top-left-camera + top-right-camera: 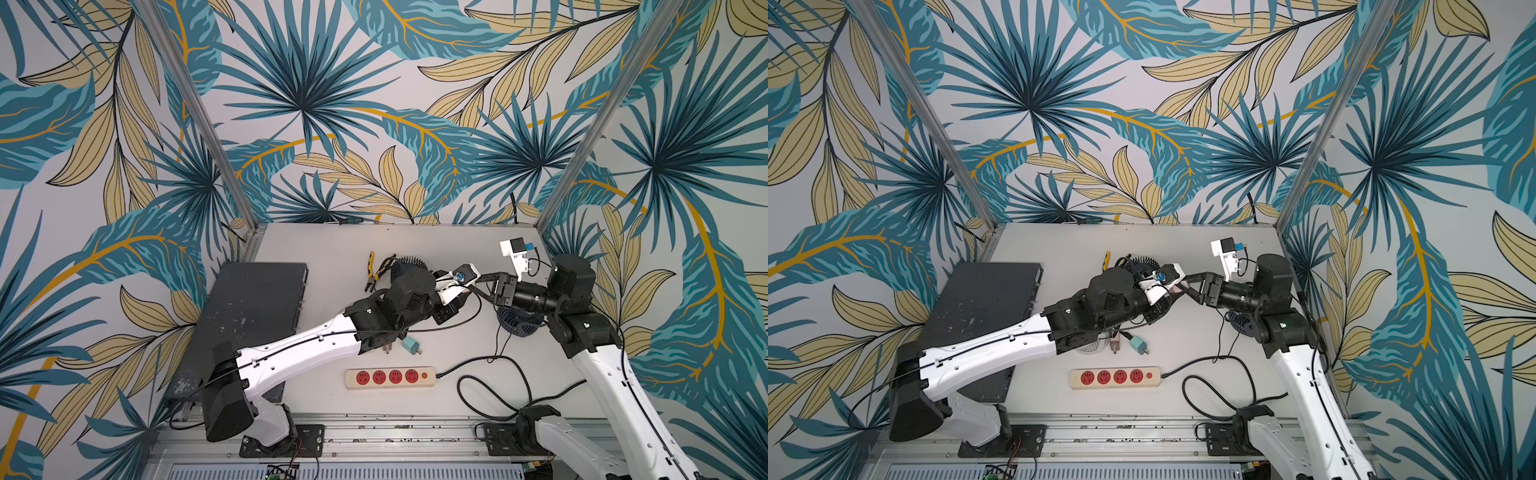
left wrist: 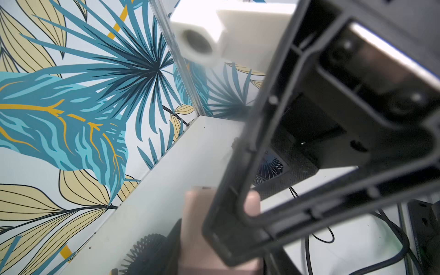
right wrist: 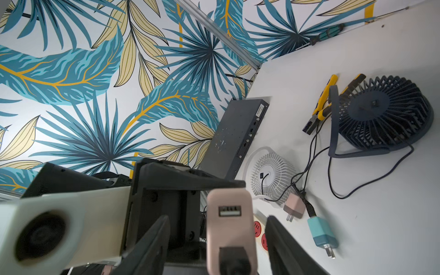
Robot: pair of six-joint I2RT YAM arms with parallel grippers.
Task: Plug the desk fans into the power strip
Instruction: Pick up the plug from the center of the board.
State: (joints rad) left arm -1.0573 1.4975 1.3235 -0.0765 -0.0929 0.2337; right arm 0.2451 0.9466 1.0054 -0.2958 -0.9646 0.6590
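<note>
Well above the bench (image 1: 332, 249), the left gripper (image 2: 214, 226) is clamped on a pink USB charger (image 3: 228, 226), whose empty USB port shows in the right wrist view. The right gripper (image 3: 217, 217) straddles the same charger. Its 2 black fingers (image 3: 152, 240) stand on either side with a gap showing on each, so those jaws are open and not touching it. In both top views the 2 arms meet nose to nose over the right half of the bench, toward the back.

Under the right arm sits a navy fan (image 1: 519, 326). Under the left arm a white fan (image 3: 270, 176) lies flat. Just beside it lie a 2nd pink charger (image 3: 294, 206) and a teal charger (image 3: 321, 234), prongs pointing toward the front edge. Farther back, another navy fan (image 3: 381, 112) lies with yellow-handled pliers (image 3: 321, 104) just beside it.

The power strip (image 1: 390, 377) lies flat near the front edge, about midway along it and parallel to it. Its 4 red sockets are all empty and the small red button sits at its right end. Its black cord (image 1: 439, 375) leaves that end and loops toward the front right corner. A dark flat box (image 1: 249, 316) lies along the left edge, and a screwdriver (image 3: 328, 34) lies against the back edge.
</note>
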